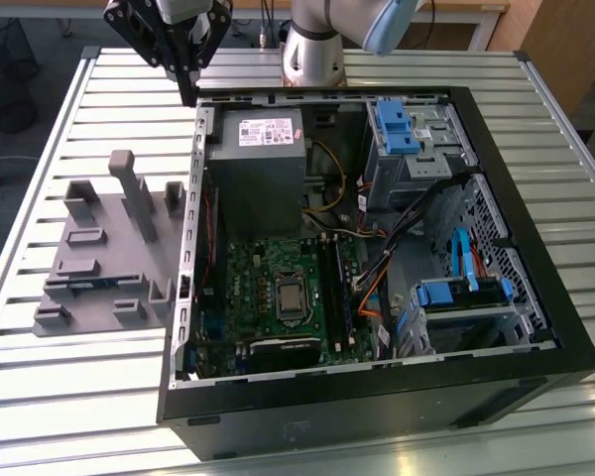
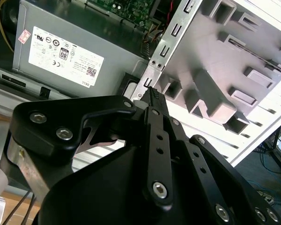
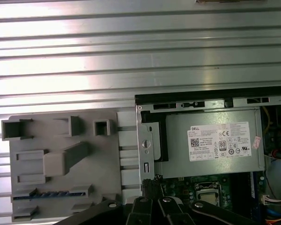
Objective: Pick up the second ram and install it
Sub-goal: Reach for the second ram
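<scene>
Pick-up pending: gripper (image 1: pixel 187 94) closed, empty, above case (image 1: pixel 327 412) far-left corner; second ram (image 3: pixel 51 193) lies in tray (image 3: pixel 103 178); grasp needs fingers opened.

A white label (image 3: pixel 218 142) lies on the grey face of the power supply (image 3: pixel 178 161). It is printed in black with a bold word at one corner, lines of small type, a square code (image 3: pixel 195 143), a boxed two-digit badge (image 3: pixel 222 145) and a row of round marks. A small pink sticker (image 3: pixel 256 140) with red print sits at the label's edge, and in the exterior view the label's print cannot be made out.
</scene>
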Controlling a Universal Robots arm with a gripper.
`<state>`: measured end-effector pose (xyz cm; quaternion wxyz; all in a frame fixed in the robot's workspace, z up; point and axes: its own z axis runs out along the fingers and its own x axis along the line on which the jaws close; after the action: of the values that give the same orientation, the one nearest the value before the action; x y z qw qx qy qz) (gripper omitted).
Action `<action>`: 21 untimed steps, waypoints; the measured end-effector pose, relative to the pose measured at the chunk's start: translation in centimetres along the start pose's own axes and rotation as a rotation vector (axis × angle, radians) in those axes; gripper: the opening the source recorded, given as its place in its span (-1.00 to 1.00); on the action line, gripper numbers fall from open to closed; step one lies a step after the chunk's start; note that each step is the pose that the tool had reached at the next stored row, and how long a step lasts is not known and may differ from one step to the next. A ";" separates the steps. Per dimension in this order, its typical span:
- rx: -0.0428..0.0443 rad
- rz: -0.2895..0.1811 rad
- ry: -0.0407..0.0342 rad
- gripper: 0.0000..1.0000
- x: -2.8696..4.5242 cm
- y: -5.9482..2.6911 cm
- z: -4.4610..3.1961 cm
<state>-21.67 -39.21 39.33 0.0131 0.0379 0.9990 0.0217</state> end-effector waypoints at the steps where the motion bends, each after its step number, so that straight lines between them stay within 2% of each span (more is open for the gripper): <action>1: -0.0001 0.000 -0.0001 -0.79 0.05 0.00 0.00; 21: -0.0001 0.000 0.0000 -0.79 0.97 -0.07 -0.02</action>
<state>-22.63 -39.21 39.33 0.0131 0.0378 0.9990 0.0217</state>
